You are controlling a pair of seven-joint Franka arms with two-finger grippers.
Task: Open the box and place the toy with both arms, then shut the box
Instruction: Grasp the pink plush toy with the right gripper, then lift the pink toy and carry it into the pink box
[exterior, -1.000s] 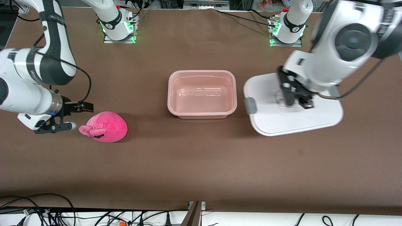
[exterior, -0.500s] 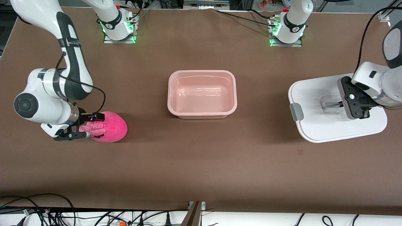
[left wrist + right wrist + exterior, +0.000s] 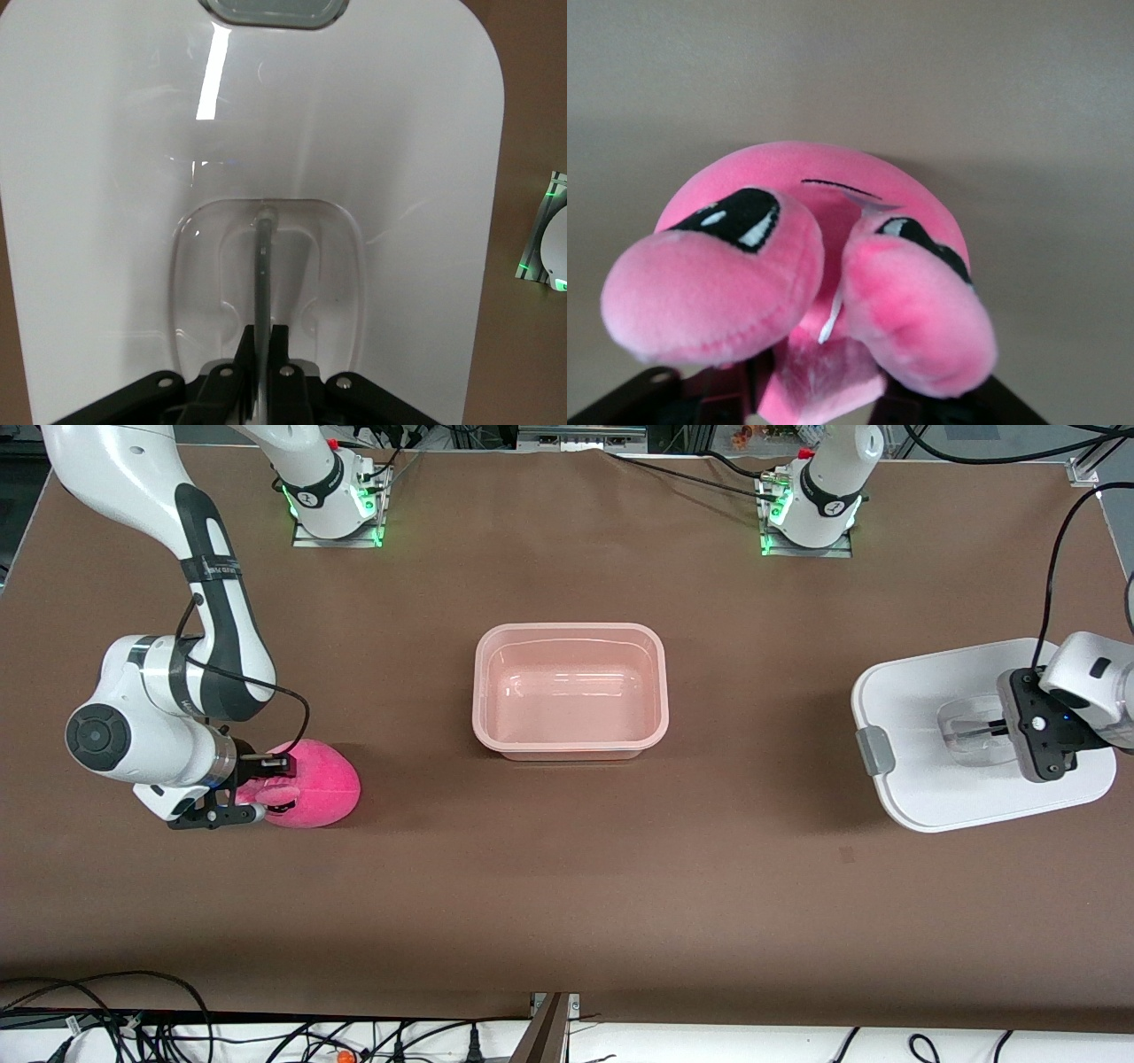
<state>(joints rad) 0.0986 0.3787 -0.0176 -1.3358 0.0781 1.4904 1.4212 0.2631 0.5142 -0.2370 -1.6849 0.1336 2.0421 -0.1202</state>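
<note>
The box, a translucent pink tub, stands open and empty at the table's middle. Its white lid is at the left arm's end of the table. My left gripper is shut on the bar of the lid's clear centre handle; the left wrist view shows the gripper and the lid. The pink plush toy lies at the right arm's end. My right gripper is open, one finger on each side of the toy's face end, ears toward the wrist.
A grey side clip sits on the lid's edge that faces the tub. The arm bases with green lights stand at the table's top edge. Cables run below the table's front edge.
My left gripper carried the lid away from the tub toward the left arm's end of the table. My right gripper moved onto the toy, its fingers now on both sides of the face.
</note>
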